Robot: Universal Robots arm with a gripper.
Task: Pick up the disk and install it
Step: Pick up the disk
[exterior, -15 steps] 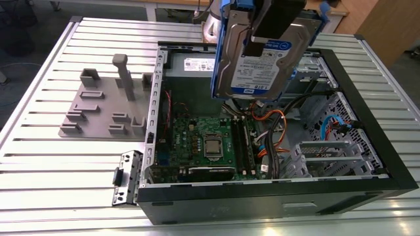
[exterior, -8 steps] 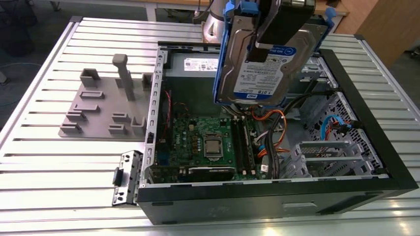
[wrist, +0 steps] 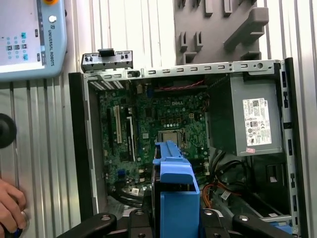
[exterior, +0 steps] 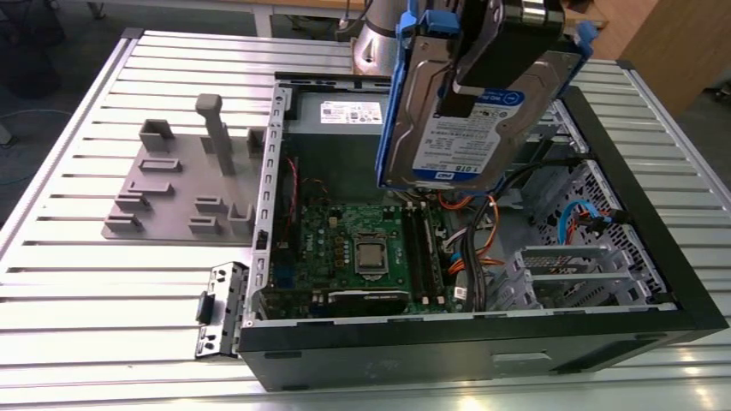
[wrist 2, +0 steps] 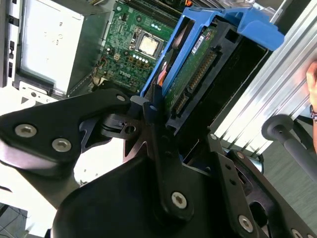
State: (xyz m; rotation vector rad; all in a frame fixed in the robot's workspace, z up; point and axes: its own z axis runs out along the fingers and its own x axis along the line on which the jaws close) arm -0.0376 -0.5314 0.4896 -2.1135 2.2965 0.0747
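The jaws are closed tight on the disk (exterior: 474, 120) and hold it tilted in the air above the open computer case (exterior: 480, 351), over the motherboard (exterior: 342, 248). The disk seems stiff, rather heavy and sensitive to shocks. I think it is best gripped on its rigid body, away from the connectors.

You had the disk (exterior: 457, 145) up in the air: a flat silver hard drive with a white-and-blue label, framed by a bright blue plastic bracket (exterior: 400, 86). It stood nearly on edge, leaning slightly, with its label side turned towards the exterior view. The jaws of the gripper (exterior: 466, 96) were closed across its two flat faces. It hung above the open computer case (exterior: 457, 351). In the second wrist view its green circuit-board underside (wrist 2: 195, 64) and connector row faced the camera. In the first wrist view the bracket (wrist: 173, 193) appeared end-on.
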